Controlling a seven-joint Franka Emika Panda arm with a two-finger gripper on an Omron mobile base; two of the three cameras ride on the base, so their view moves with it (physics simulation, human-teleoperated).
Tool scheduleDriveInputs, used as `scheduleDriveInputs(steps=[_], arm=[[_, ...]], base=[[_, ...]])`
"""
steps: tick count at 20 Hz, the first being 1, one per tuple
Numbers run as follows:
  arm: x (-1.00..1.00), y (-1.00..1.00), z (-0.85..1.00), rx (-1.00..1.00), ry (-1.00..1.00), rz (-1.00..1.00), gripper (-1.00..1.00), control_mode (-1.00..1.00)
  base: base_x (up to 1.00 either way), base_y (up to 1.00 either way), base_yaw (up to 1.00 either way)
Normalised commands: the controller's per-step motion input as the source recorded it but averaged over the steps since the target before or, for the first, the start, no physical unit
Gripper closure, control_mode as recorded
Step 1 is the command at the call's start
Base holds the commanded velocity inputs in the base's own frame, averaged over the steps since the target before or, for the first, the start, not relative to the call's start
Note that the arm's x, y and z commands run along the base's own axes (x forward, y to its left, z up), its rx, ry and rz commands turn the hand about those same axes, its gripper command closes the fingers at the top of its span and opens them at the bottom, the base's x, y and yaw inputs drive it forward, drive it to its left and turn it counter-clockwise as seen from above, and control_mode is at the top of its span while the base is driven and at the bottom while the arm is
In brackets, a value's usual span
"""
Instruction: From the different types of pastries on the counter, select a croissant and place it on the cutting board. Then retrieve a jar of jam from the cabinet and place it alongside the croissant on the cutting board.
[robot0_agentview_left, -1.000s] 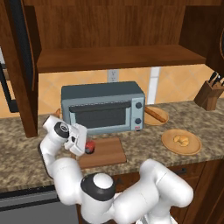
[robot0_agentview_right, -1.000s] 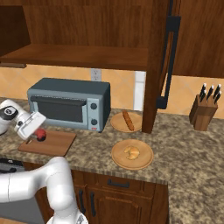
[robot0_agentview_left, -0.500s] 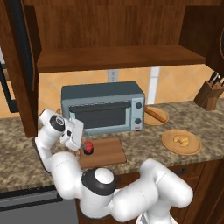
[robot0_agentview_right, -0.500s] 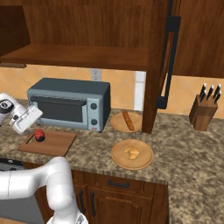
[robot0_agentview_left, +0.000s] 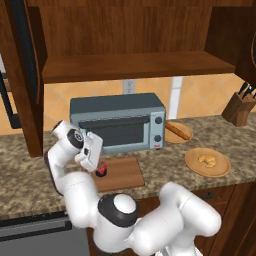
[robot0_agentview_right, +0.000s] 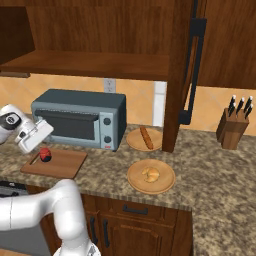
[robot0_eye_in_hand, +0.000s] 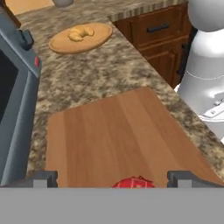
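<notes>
On the cutting board (robot0_eye_in_hand: 118, 135), your jar of jam (robot0_eye_in_hand: 133, 183) sat between the spread, released fingers (robot0_eye_in_hand: 43, 178). The croissant (robot0_eye_in_hand: 81, 32) lay away toward the counter's front edge.

No legible text, label, brand or number anywhere; none on the toaster oven (robot0_agentview_left: 118, 122) either

arm: folded back left | gripper (robot0_eye_in_hand: 111, 179): jaws spread wide, empty
</notes>
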Motion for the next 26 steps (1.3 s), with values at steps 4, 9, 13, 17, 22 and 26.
scheduleDriveInputs(steps=[4,9,13,17,22,26], arm=[[-0.29,-0.47,0.0,0.08,-0.42,0.04,-1.0,-1.0],[-0.25,-0.29,0.28,0.15,-0.38,0.0,-1.0,-1.0],[-0.25,-0.69,0.27,0.24,-0.22,0.0,-1.0,-1.0],[-0.12,-0.51,0.35,0.22,-0.05,-0.2,-1.0,-1.0],[-0.25,-0.47,0.26,0.19,0.0,-0.38,-1.0,-1.0],[-0.27,-0.48,0.21,0.17,0.0,-0.48,-1.0,-1.0]], base=[[0.0,0.0,0.0],[0.0,0.0,0.0],[0.0,0.0,0.0],[0.0,0.0,0.0],[0.0,0.0,0.0],[0.0,0.0,0.0]])
